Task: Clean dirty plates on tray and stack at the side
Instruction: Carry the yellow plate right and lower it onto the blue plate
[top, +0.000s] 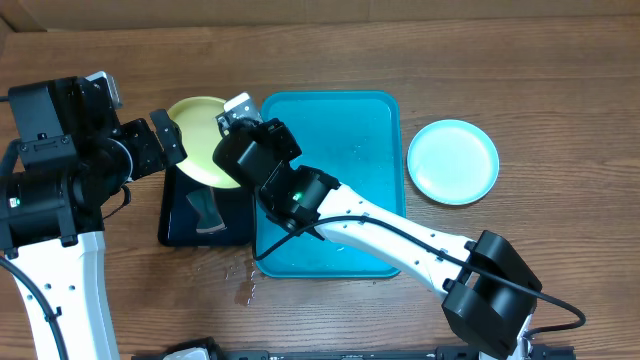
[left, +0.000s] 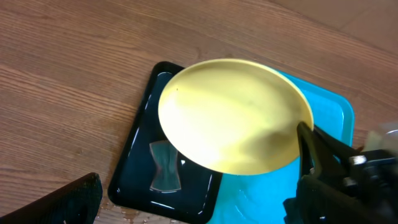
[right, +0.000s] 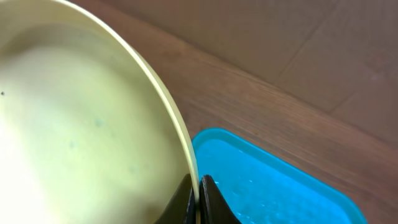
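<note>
My right gripper (top: 228, 124) is shut on the rim of a yellow-green plate (top: 198, 135) and holds it tilted above the black tray (top: 180, 225). The right wrist view shows the fingers (right: 199, 190) pinching the plate's rim (right: 87, 137). The plate also shows in the left wrist view (left: 230, 118). My left gripper (top: 170, 140) is open just left of the plate. The turquoise tray (top: 350, 140) lies under my right arm with no plate showing on it. A light blue plate (top: 453, 160) rests on the table to its right. A second yellow-green plate is out of view.
The black tray (left: 134, 180) holds shallow liquid and a greyish, see-through piece (left: 165, 167). Water drops (top: 243, 287) lie on the wood in front of it. The left arm's body stands at the far left.
</note>
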